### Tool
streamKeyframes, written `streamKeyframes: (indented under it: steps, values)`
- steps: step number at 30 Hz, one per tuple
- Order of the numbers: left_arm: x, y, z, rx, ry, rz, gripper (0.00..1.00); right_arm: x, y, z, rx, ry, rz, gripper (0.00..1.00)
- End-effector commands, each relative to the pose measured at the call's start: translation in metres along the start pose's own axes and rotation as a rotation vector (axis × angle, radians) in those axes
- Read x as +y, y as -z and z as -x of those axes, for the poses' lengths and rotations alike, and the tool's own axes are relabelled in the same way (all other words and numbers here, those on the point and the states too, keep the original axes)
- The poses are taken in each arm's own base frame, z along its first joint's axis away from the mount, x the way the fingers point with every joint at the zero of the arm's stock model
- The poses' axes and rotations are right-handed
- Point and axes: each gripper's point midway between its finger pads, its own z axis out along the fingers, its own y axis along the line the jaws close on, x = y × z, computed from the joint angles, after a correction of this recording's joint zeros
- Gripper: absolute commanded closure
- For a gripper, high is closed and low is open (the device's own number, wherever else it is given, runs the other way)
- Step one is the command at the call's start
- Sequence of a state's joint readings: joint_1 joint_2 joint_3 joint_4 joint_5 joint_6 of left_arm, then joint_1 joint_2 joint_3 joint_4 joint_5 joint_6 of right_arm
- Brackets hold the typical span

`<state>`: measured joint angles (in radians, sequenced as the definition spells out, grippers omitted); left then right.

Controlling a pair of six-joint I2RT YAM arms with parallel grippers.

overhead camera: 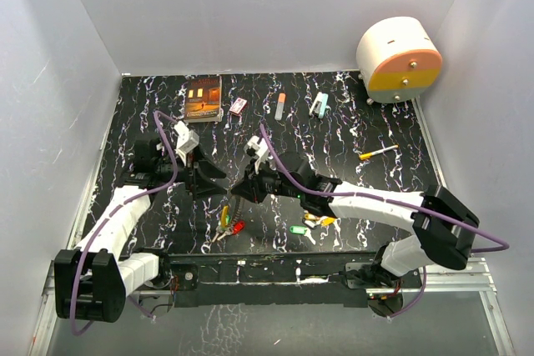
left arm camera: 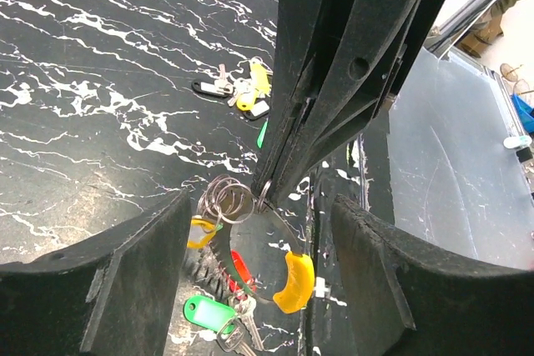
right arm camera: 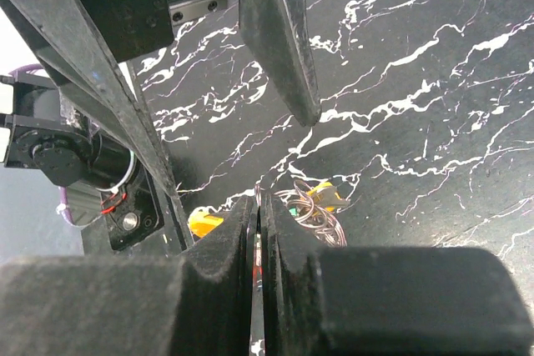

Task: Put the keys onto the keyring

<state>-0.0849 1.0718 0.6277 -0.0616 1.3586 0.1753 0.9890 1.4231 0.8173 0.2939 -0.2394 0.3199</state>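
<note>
Two grippers meet over the middle of the black marbled desk [overhead camera: 375, 122]. The right gripper [right arm camera: 259, 235] pinches the keyring [left arm camera: 284, 224], keys [left arm camera: 209, 310] bunched under it; the left gripper [left arm camera: 260, 206] gapes wide just beside, holding nothing. White walls [overhead camera: 250, 6] enclose the desk.

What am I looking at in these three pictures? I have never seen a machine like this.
These are two robot arms bolted at the near edge of a black white-veined table. One picture looks down from above. The other two come from a small camera on each wrist, so each shows its own black fingers up close. The right gripper is pinched shut on a thin silvery wire keyring, with small keys with yellow, green and red plastic heads bunched beneath it. The left gripper is open, facing it. More keys lie beside the right arm. Farther back are a book, a yellow-capped marker pen and a round white-and-orange device.
</note>
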Motion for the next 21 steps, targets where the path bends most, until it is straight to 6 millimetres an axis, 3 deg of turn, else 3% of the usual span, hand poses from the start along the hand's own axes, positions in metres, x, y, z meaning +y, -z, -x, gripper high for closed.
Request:
streamKeyframes:
  steps: [1, 8, 17, 21]
  values:
    - [-0.012, -0.003, 0.005, -0.001, -0.045, -0.065, 0.35, 0.028, 0.008, 0.068, -0.186, 0.033, 0.050, 0.92]
    - [-0.027, -0.009, -0.008, 0.027, -0.037, -0.142, 0.46, 0.031, 0.008, 0.074, -0.195, 0.029, 0.037, 0.92]
    - [-0.030, -0.010, -0.010, 0.030, -0.051, -0.159, 0.47, 0.036, 0.007, 0.081, -0.204, 0.026, 0.046, 0.92]
    - [-0.032, -0.010, -0.010, 0.030, -0.057, -0.168, 0.53, 0.039, 0.007, 0.084, -0.206, 0.021, 0.052, 0.92]
